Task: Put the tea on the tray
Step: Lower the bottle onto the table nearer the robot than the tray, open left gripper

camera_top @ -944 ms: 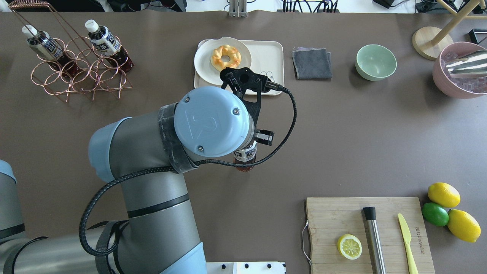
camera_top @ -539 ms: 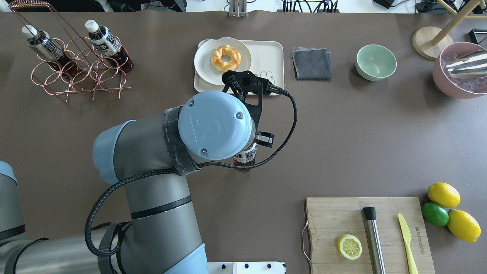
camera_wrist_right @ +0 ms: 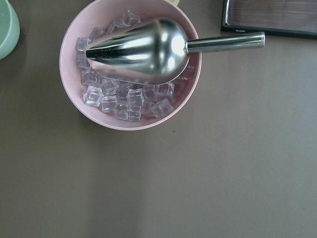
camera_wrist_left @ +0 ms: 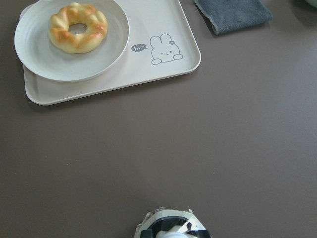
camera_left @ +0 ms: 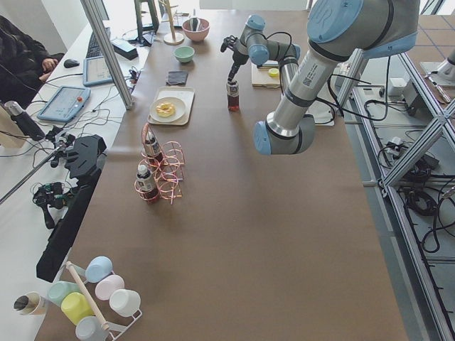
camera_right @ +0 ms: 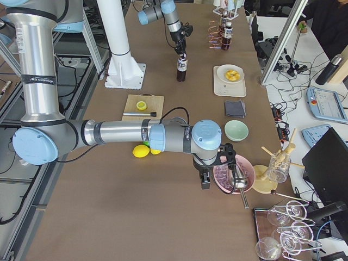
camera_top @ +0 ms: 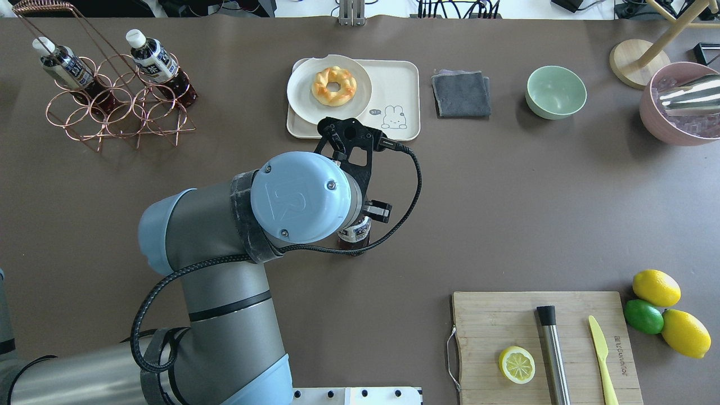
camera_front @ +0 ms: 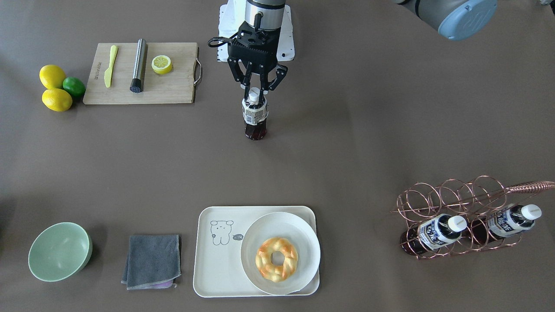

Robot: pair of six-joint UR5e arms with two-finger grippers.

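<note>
The tea [camera_front: 255, 116] is a small bottle of dark drink with a white cap, upright at mid-table, at or just above the surface. My left gripper [camera_front: 255, 92] comes down from above and is shut on its cap and neck. The bottle also shows under the wrist in the overhead view [camera_top: 354, 232] and at the bottom edge of the left wrist view [camera_wrist_left: 171, 228]. The cream tray [camera_top: 396, 79] with the cartoon drawing lies farther out, apart from the bottle [camera_wrist_left: 148, 69]. My right gripper [camera_right: 205, 178] hangs beside the pink ice bowl; I cannot tell whether it is open.
A white plate [camera_top: 304, 95] with a donut [camera_top: 334, 85] fills the tray's left half. Two lookalike bottles [camera_top: 154, 59] stand in a copper rack [camera_top: 121, 112] far left. Grey cloth [camera_top: 461, 93], green bowl [camera_top: 556, 91], cutting board [camera_top: 506, 320] and pink ice bowl [camera_wrist_right: 130, 69] sit to the right.
My left arm has shifted a little toward the view's left and back toward the robot, with the bottle in its grip. The tray's cartoon is now uncovered.
</note>
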